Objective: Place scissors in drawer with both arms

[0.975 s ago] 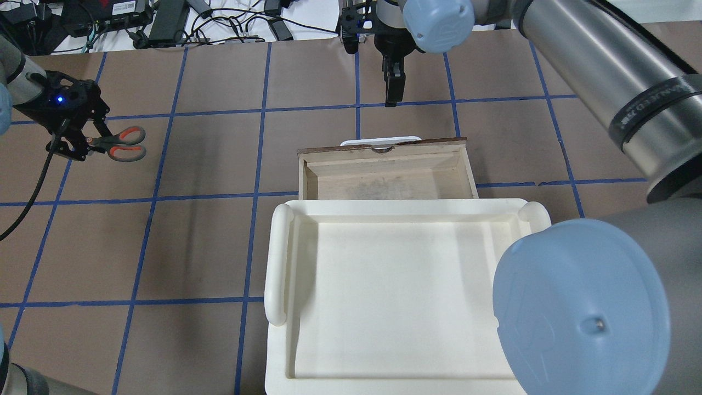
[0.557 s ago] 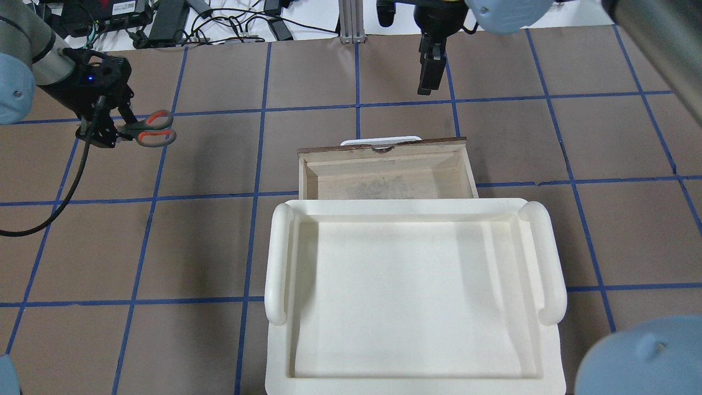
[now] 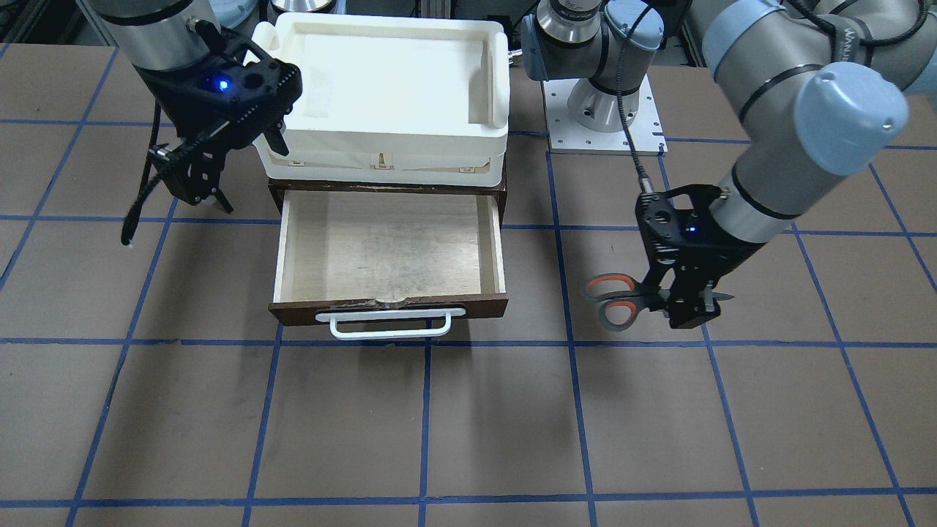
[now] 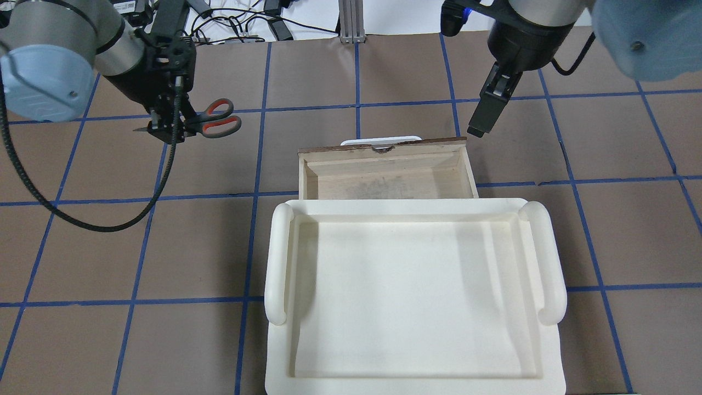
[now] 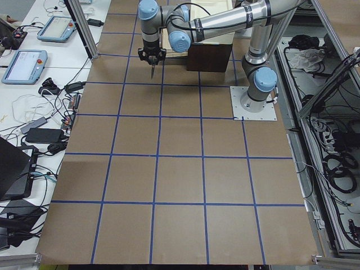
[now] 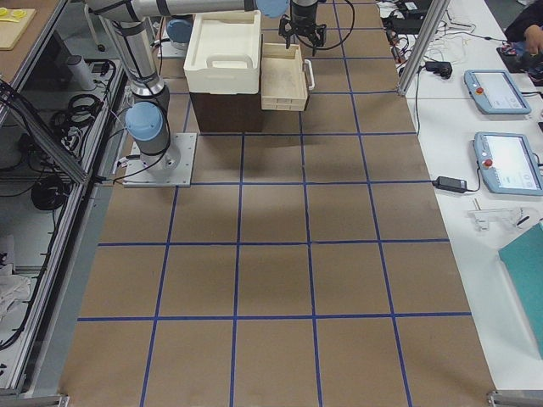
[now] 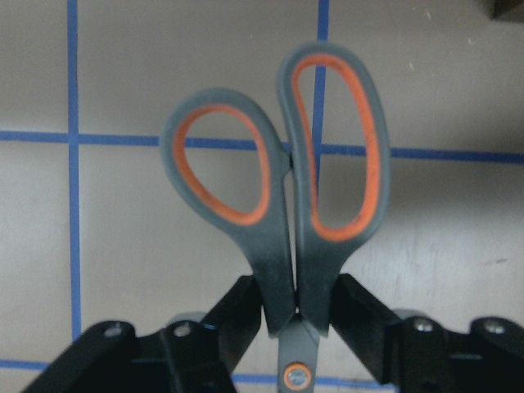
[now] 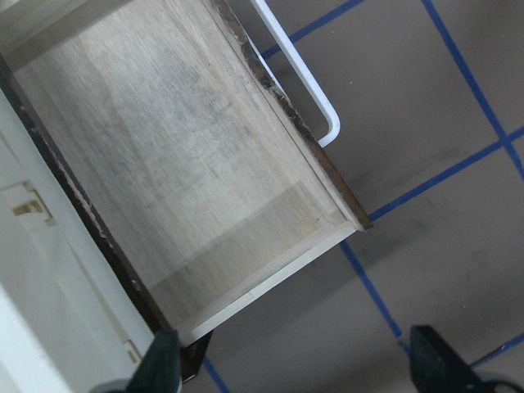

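Left gripper [image 4: 174, 125] clamped on scissors [image 4: 219, 118], off the table [image 4: 109, 247], well left of the open drawer [image 4: 384, 184].
Grip is near the pivot, loops toward the drawer. I'd bring them level over the pulled-out part, clear of the tray [image 4: 277, 258] above, and go low before letting go. Right gripper [image 4: 477, 127], jaws apart, hangs by the front right corner; keep it clear.

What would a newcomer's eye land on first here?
Small grey scissors with orange-lined loops hang clamped in the left arm's black gripper, beside the open, empty wooden drawer. The right arm's black gripper hovers open at the drawer's other side, by the white plastic tray.
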